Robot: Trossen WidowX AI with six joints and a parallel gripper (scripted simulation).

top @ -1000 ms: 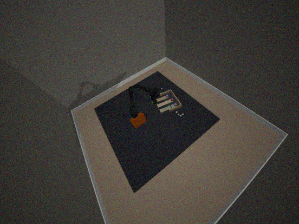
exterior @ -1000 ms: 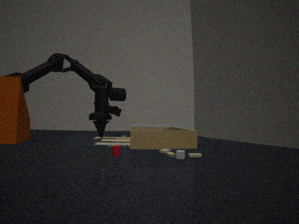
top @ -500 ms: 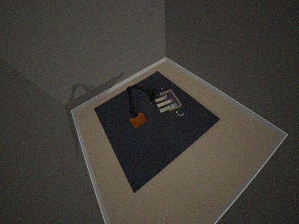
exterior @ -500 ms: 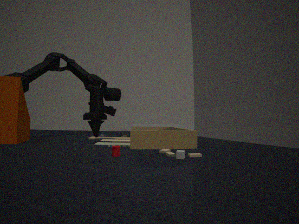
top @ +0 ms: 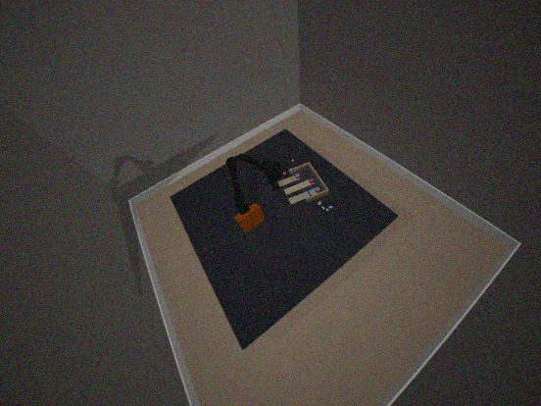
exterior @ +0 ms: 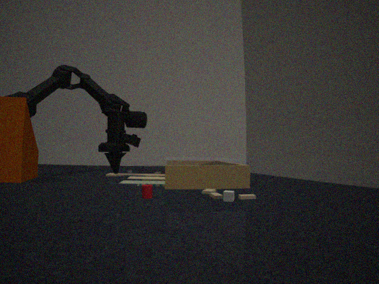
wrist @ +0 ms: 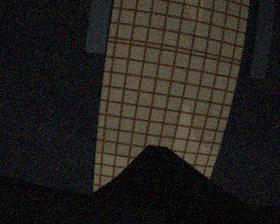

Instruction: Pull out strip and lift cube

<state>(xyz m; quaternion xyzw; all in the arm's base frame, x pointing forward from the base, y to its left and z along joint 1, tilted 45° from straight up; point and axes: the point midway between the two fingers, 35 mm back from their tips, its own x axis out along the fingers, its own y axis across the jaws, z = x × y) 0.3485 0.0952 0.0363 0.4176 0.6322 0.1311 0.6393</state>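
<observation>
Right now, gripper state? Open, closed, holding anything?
Gripper: closed, holding nothing, tip pointed down on the near end of the farthest strip.

The room is dim. 2 plain grey walls (top: 147,61) meet in a vertical corner (top: 299,36), the right one darker. The tan floor (top: 372,316) has a pale raised border (top: 162,311) along its edges. A dark square mat (top: 274,272) lies on it, its edges parallel to the border. Faint shadows fall across the left wall.
</observation>
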